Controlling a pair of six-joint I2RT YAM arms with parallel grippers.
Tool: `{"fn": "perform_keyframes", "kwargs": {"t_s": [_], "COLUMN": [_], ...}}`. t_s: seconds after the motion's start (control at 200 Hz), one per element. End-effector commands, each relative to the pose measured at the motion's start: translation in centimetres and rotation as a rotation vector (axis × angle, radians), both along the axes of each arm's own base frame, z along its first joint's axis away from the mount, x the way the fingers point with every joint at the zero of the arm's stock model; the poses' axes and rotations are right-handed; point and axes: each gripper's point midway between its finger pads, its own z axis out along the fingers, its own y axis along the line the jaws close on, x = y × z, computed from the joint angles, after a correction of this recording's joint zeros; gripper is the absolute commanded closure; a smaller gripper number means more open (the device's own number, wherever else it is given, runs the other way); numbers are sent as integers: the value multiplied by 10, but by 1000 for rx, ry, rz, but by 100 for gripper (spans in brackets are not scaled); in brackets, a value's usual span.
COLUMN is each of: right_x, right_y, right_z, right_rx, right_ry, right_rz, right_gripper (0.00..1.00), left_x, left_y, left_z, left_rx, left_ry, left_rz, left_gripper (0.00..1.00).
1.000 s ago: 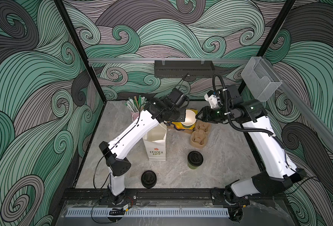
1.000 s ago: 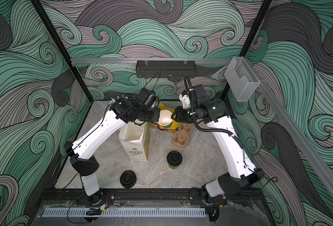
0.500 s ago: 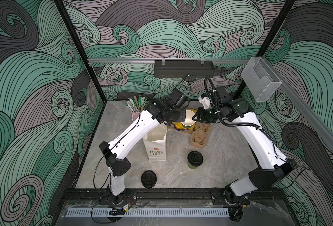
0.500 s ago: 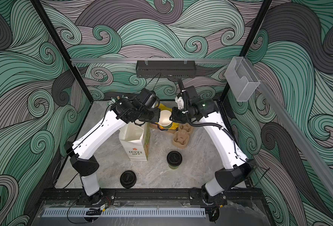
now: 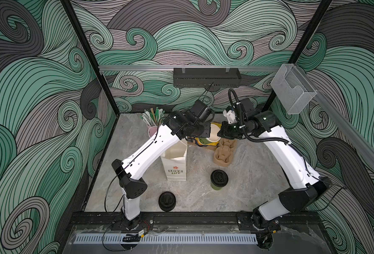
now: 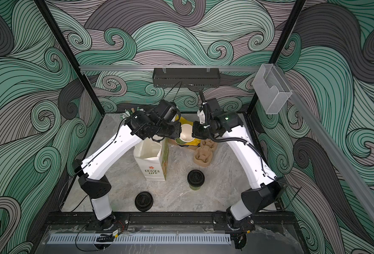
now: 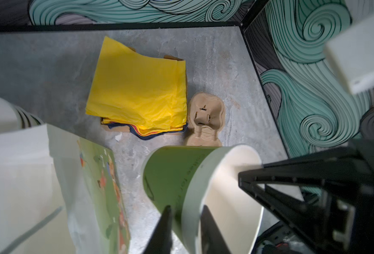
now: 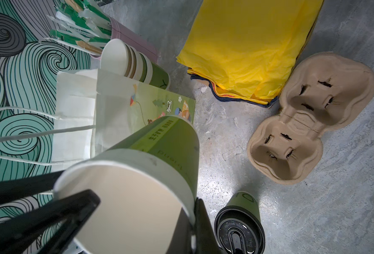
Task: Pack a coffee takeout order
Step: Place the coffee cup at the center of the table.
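An open olive-green cup (image 5: pixel 213 134) (image 6: pixel 186 134) hangs in the air between both arms, above the yellow napkins (image 7: pixel 137 88) (image 8: pixel 247 44). My right gripper (image 8: pixel 192 211) is shut on the cup's rim (image 8: pixel 124 167), one finger inside and one outside. My left gripper (image 7: pixel 186 211) straddles the opposite side of the rim (image 7: pixel 194 193) with its jaws slightly parted, a small gap showing at the outer finger. A second green cup with a black lid (image 5: pixel 219 179) (image 8: pixel 239 226) stands on the table. A loose black lid (image 5: pixel 167 200) (image 6: pixel 143 200) lies near the front.
A white paper bag (image 5: pixel 174 162) (image 6: pixel 152 162) stands open under my left arm. The brown pulp cup carrier (image 5: pixel 224 151) (image 8: pixel 309 123) lies beside the napkins. A stack of cups (image 8: pixel 133 63) and the pink cup of straws (image 5: pixel 152 129) stand at the back left.
My right gripper has moved in to the held cup and shut on its rim. My left gripper, shut on the rim before, has parted its jaws.
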Motion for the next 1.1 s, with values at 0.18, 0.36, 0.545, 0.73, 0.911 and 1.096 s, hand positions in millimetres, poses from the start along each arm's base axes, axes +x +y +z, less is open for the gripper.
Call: {"fn": "perform_keyframes", "kwargs": {"t_s": [0.18, 0.36, 0.545, 0.73, 0.911, 1.096], "right_x": [-36, -71, -120, -158, -173, -171], "right_y": [-14, -18, -3, 20, 38, 58], "right_z": [-2, -13, -35, -81, -116, -142], "right_rx": [-15, -73, -237, -316, -333, -317], "right_ry": [44, 101, 132, 167, 168, 153], "right_rz": [5, 57, 205, 337, 417, 450], "right_gripper": [99, 99, 100, 100, 100, 100], "left_x": [-17, -31, -35, -66, -116, -159], "left_y": [5, 35, 115, 238, 322, 362], "left_z": [51, 122, 172, 156, 97, 40], "left_rx": [-146, -327, -380, -249, -197, -211], "left_ry": [-73, -231, -365, -398, -336, -254], "left_rz": [-28, 6, 207, 572, 888, 1067], "left_gripper": [33, 25, 26, 28, 30, 33]}}
